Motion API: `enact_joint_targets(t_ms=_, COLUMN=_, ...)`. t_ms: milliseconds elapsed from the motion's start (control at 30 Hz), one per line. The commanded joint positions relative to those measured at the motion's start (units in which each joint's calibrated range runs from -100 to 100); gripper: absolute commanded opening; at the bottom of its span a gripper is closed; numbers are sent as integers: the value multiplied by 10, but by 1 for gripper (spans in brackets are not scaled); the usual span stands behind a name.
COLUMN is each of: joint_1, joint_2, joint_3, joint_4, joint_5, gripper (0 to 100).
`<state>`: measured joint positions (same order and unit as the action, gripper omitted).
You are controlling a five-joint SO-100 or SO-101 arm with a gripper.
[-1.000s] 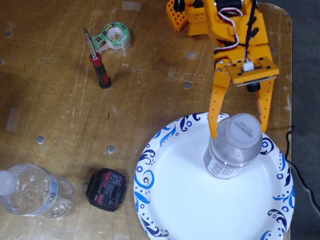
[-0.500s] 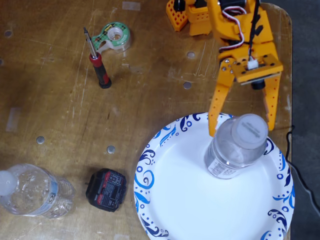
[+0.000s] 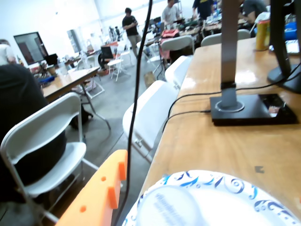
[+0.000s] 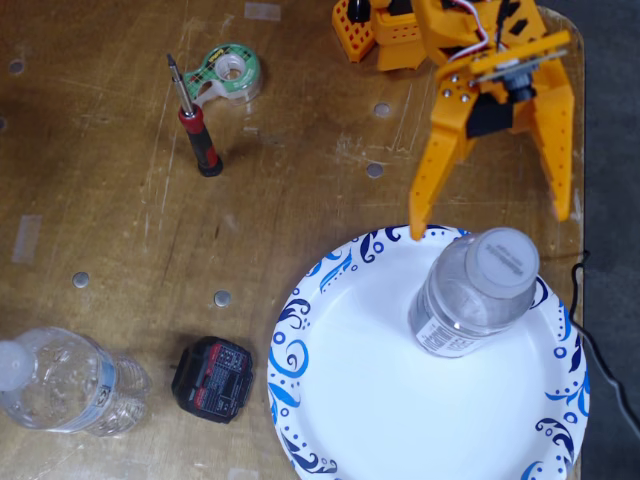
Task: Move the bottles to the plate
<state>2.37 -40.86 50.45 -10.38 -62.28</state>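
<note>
In the fixed view one clear bottle (image 4: 468, 298) with a white cap stands upright on the right half of the white, blue-patterned plate (image 4: 365, 405). My orange gripper (image 4: 490, 226) hovers above and behind it, open wide, and its fingers are clear of the bottle. The second bottle (image 4: 68, 385), crinkled with a pale blue label, stands on the table at the lower left, far from the plate. The wrist view shows one orange finger (image 3: 100, 194) at the lower left, the plate rim (image 3: 225, 182) and the blurred bottle cap (image 3: 170, 207) at the bottom.
A red-handled screwdriver (image 4: 196, 128) and a green tape dispenser (image 4: 232, 72) sit at the upper left. A black battery pack (image 4: 212, 378) lies between the second bottle and the plate. The table's right edge (image 4: 581, 150) runs close to the arm. A monitor stand (image 3: 251, 109) appears in the wrist view.
The gripper has lifted and drawn back from the bottle, and its fingers have spread wider. The bottle stays upright on the plate.
</note>
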Motion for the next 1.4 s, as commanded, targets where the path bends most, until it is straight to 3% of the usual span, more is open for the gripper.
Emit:
enact_joint_targets(t_ms=0, joint_1=62, joint_2=-66, joint_3=-18, joint_4=-1, joint_5=3, gripper=38)
enact_joint_targets(t_ms=167, joint_1=168, joint_2=-142, joint_3=41, joint_4=17, joint_5=5, gripper=37)
enact_joint_targets(t_ms=267, joint_1=204, joint_2=-168, joint_3=70, joint_4=18, joint_5=40, gripper=37)
enact_joint_targets(t_ms=467, joint_1=270, joint_2=-137, joint_3=71, joint_4=18, joint_5=60, gripper=38)
enact_joint_targets(t_ms=667, joint_1=327, joint_2=3, joint_3=-64, joint_4=19, joint_5=57, gripper=38)
enact_joint_targets(t_ms=1367, joint_1=392, joint_2=470, joint_3=-510, joint_4=18, joint_5=58, gripper=38)
